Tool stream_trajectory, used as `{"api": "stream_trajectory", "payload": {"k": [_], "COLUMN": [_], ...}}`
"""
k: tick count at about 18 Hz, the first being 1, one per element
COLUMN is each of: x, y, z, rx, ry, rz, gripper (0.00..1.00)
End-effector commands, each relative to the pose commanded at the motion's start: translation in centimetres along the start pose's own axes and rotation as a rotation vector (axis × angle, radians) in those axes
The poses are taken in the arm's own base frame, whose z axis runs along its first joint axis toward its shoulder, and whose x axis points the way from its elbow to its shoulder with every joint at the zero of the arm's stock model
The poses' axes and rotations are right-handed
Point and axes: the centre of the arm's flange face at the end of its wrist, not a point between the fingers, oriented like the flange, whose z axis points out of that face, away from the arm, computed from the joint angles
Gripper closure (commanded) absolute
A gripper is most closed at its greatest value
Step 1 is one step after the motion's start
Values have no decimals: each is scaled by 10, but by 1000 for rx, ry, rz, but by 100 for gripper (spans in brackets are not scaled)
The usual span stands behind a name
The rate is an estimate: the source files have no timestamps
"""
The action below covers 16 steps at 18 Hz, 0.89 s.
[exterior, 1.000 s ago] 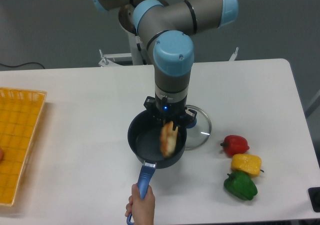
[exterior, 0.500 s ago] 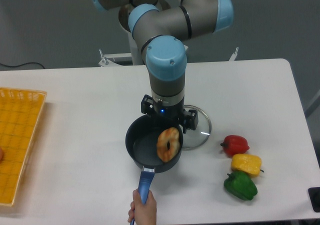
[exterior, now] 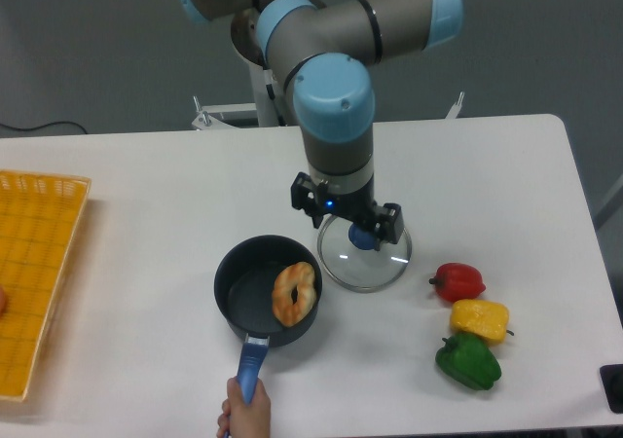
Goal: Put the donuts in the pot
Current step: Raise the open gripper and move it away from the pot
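- Since the earlier frames the pot (exterior: 267,292) has slid left and toward the camera, out from under the gripper (exterior: 348,226), and the donut (exterior: 294,293) has left the gripper and now lies in the pot.
- Table (exterior: 146,195): white, carrying everything listed below.
- Arm (exterior: 334,117): grey with blue joints, pointing straight down over the lid.
- Basket (exterior: 34,273): yellow, at the table's left edge, well apart from the pot.
- Pot: dark, round, its blue handle (exterior: 250,364) pointing at the camera and held by a person's hand (exterior: 244,418).
- Lid (exterior: 366,256): glass, flat on the table just right of the pot, directly beneath the gripper.
- Gripper: holding nothing; its fingers are spread wide open.
- Donut: leaning against the pot's right inner wall, hole facing the camera.
- Peppers: red (exterior: 458,281), yellow (exterior: 479,319), green (exterior: 467,360), clustered to the right.
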Motion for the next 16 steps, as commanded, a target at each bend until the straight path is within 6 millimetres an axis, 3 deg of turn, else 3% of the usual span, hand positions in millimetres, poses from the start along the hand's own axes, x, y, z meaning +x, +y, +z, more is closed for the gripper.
{"api": "stream_trajectory", "payload": {"k": [5,16], "x": [-22,-67], "y": [34,87], "z": [-11,-3], "rx": [-7,-6], "ry": [8,43], "rz": [90,199], "gripper": [0,0]}}
